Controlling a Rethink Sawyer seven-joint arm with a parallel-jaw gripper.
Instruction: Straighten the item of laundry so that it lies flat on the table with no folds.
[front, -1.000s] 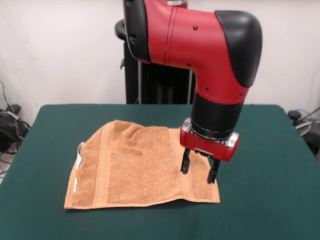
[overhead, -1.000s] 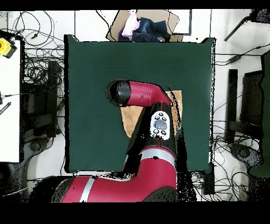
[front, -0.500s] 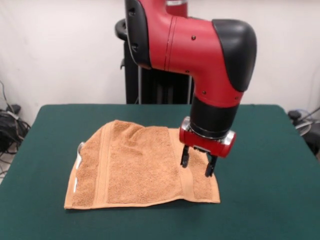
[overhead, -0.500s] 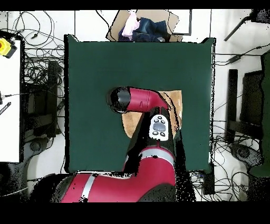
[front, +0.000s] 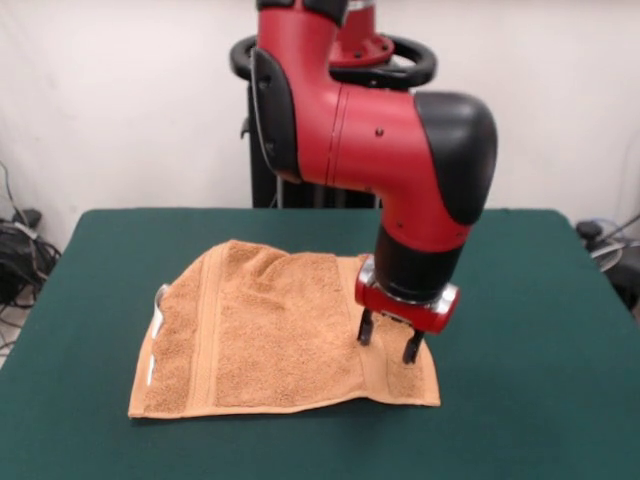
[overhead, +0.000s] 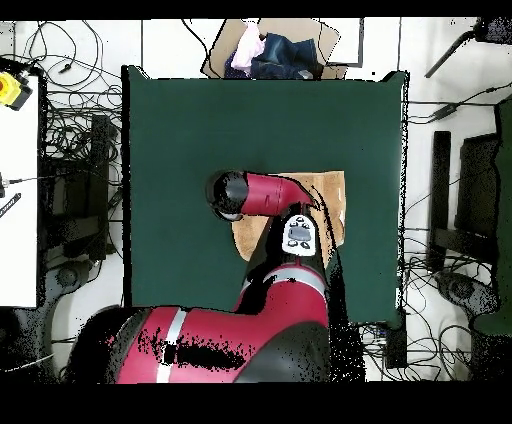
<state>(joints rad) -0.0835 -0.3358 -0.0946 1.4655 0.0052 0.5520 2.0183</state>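
My claw (front: 385, 343) hangs point-down over the towel (front: 270, 335), fingers spread apart with nothing between them, tips just above the cloth near its 4 o'clock corner in the front view. I can't tell whether the tips brush the pile or float just clear.

The towel lies on the green tabletop (front: 540, 330), spread out but not smooth: the edge toward 11 o'clock is humped up with soft ridges, and a border band runs down the 9 o'clock side. A white tag (front: 152, 368) shows at that edge.

From overhead, my arm (overhead: 270, 195) covers most of the towel (overhead: 335, 195); only parts of it show, to the left and right of my arm.
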